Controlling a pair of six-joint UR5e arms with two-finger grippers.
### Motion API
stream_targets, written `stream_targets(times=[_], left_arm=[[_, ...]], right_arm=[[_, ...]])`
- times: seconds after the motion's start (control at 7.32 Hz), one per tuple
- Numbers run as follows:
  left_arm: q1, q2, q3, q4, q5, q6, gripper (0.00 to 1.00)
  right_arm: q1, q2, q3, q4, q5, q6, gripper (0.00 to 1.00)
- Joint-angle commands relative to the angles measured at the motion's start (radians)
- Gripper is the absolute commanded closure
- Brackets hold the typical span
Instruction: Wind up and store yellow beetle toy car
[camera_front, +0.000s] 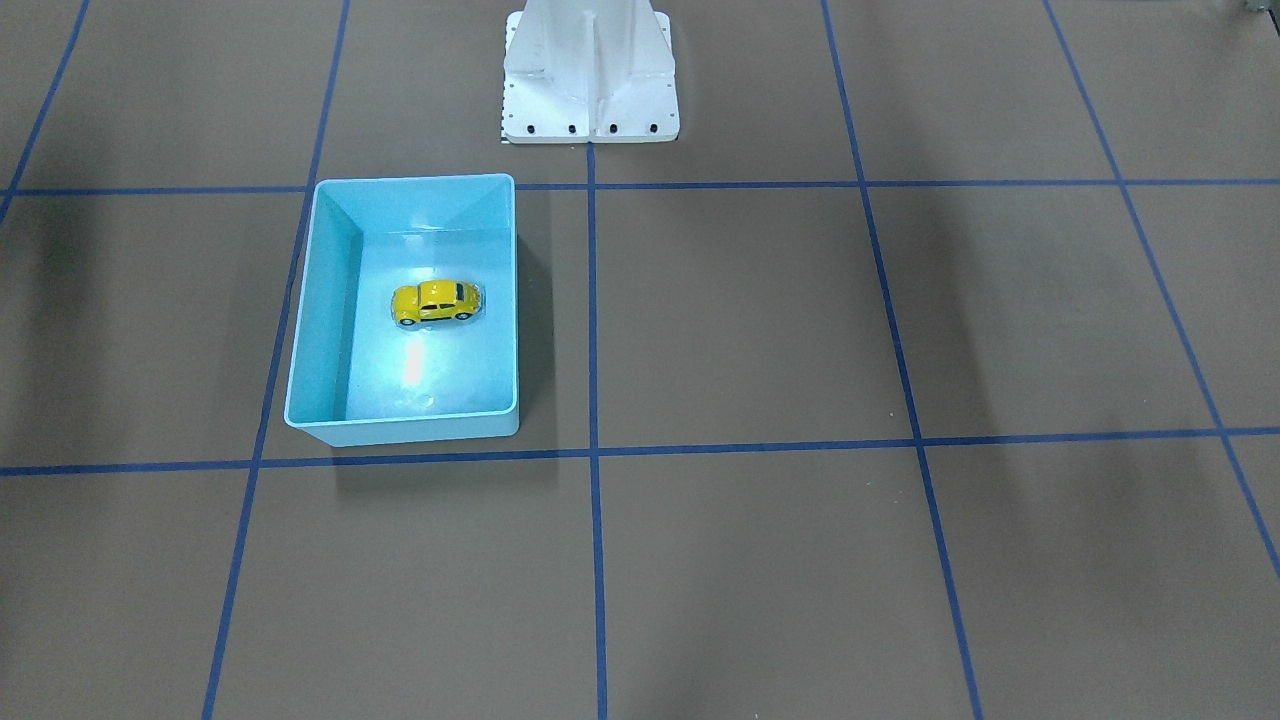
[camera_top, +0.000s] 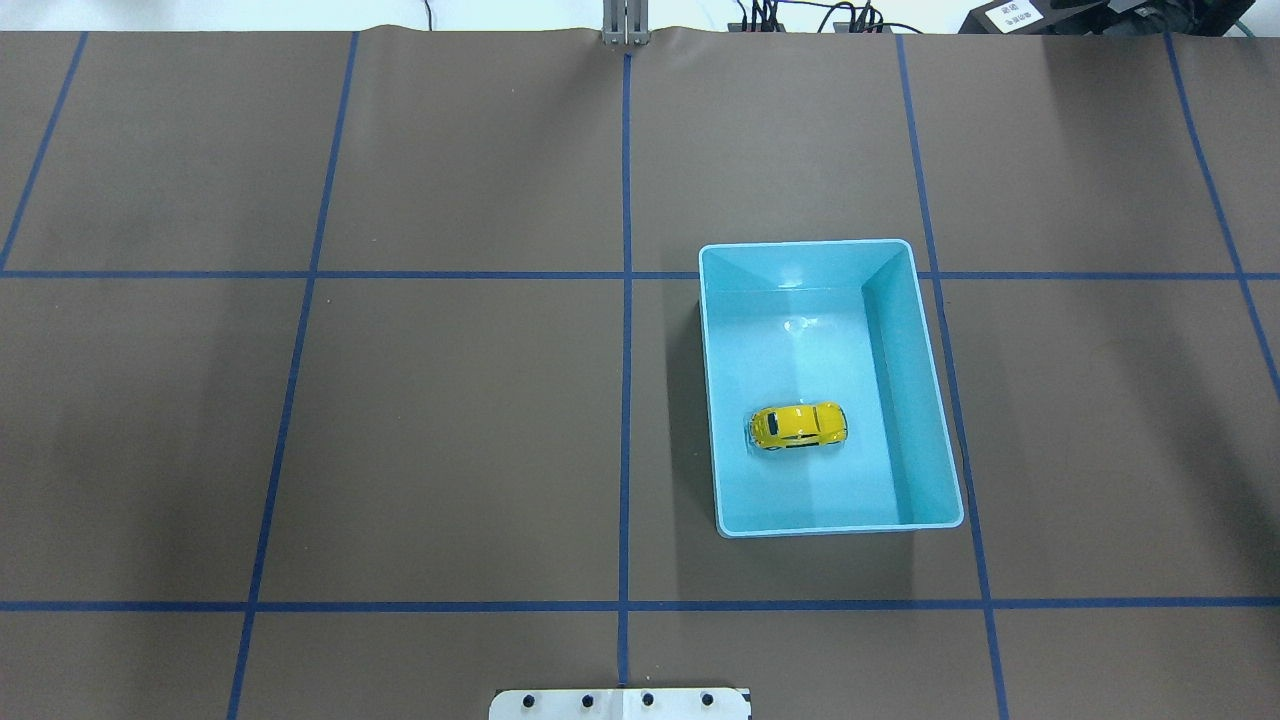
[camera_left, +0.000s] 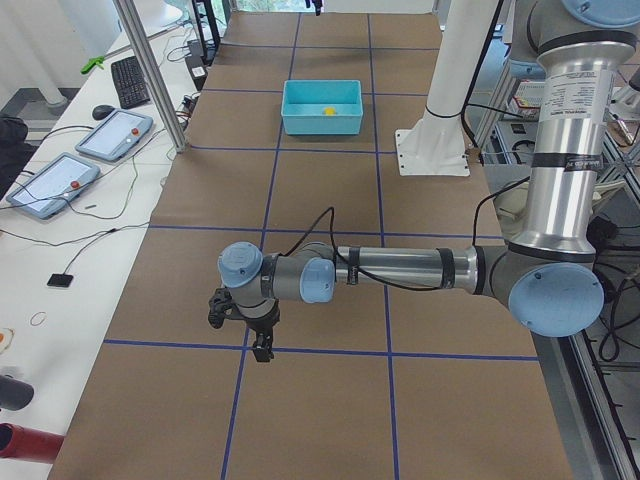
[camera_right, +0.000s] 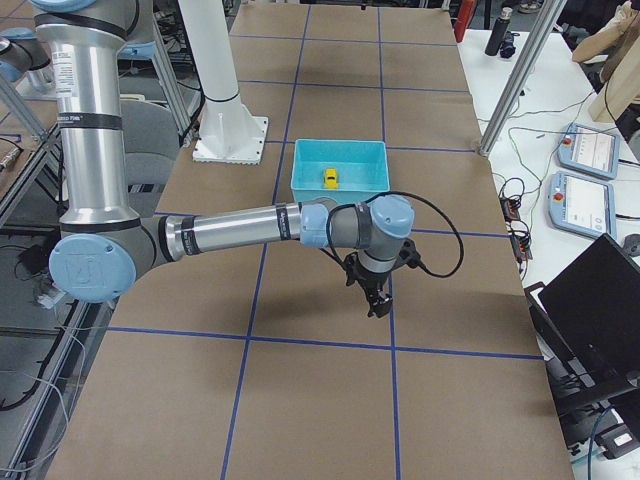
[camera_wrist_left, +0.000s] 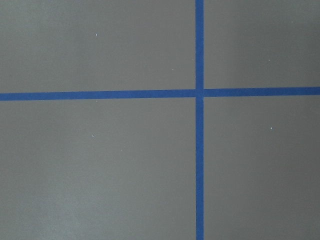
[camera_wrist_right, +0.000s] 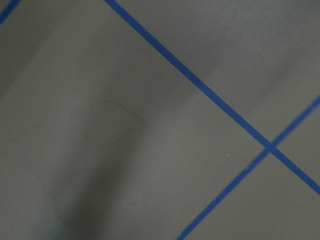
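Note:
The yellow beetle toy car (camera_front: 436, 302) rests on its wheels on the floor of the light blue bin (camera_front: 415, 179), near the middle. From overhead the car (camera_top: 798, 426) sits in the bin (camera_top: 805, 244) on the right half of the table. Neither arm is near it. My left gripper (camera_left: 262, 345) hangs over the table's left end, far from the bin (camera_left: 320, 125) and the car (camera_left: 327, 111). My right gripper (camera_right: 378, 305) points down over bare table, a short way from the bin (camera_right: 338, 192) and the car (camera_right: 330, 178). I cannot tell whether either gripper is open or shut.
The foot of a white post stands at the table's middle edge. Brown table covering with blue tape lines (camera_wrist_left: 199, 120) fills both wrist views. Tablets and cables (camera_left: 110, 135) lie on a side table beyond the operators' edge.

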Motion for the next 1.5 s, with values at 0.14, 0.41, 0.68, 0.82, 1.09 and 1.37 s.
stream_targets(times=[0.14,0.41,0.68,0.82,1.09,1.37], left_arm=[[0.001,-0.006,0.015,0.000,0.001,0.001,0.00],[0.001,-0.004,0.016,0.000,0.003,0.003,0.00],[0.000,0.002,0.009,0.000,0.003,0.004,0.00],[0.001,0.004,0.012,0.000,0.003,0.006,0.00],[0.000,0.005,0.018,0.000,0.004,0.009,0.00],[0.000,0.005,0.018,0.000,0.044,0.009,0.00]], right_arm=[[0.096,-0.007,-0.050,0.010,-0.005,0.331,0.00],[0.095,0.003,-0.053,0.020,-0.011,0.582,0.00],[0.095,-0.013,-0.107,0.151,-0.005,0.781,0.00],[0.095,-0.022,-0.119,0.244,-0.007,0.851,0.00],[0.095,-0.036,-0.119,0.268,-0.002,0.854,0.00],[0.095,-0.038,-0.113,0.271,0.002,0.850,0.00]])
